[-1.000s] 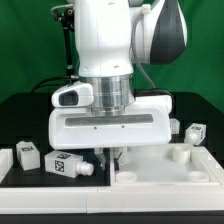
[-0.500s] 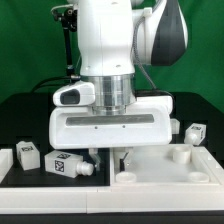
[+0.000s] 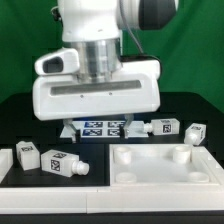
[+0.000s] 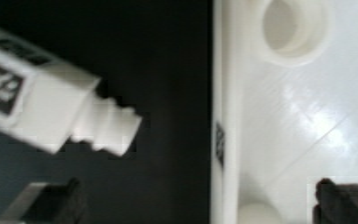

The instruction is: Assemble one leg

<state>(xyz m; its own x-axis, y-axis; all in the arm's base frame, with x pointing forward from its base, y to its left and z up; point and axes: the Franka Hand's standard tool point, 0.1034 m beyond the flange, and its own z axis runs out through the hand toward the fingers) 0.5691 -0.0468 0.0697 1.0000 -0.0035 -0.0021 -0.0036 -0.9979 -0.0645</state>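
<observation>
A leg [image 4: 48,92], a white peg with a ribbed round stub and a tagged blocky end, lies on the black table beside the large white frame [image 4: 309,130]. In the exterior view this leg [image 3: 61,165] lies just left of the frame [image 3: 165,172]. My gripper [image 4: 197,205] is open and empty. It hangs above the frame's edge, one fingertip [image 4: 51,203] over the table and the other over the frame. The gripper's hand [image 3: 97,98] is raised, and its fingers show below it in the exterior view.
Another leg [image 3: 27,154] lies at the exterior view's left and two more [image 3: 160,127] [image 3: 193,131] at the back right. The marker board [image 3: 100,128] lies behind. The frame has round sockets [image 4: 297,25].
The arm has risen and shifted toward the exterior view's left, lifting the fingers off the frame's near left corner. The marker board and a back leg now show. The leg just left of the frame has shifted slightly left.
</observation>
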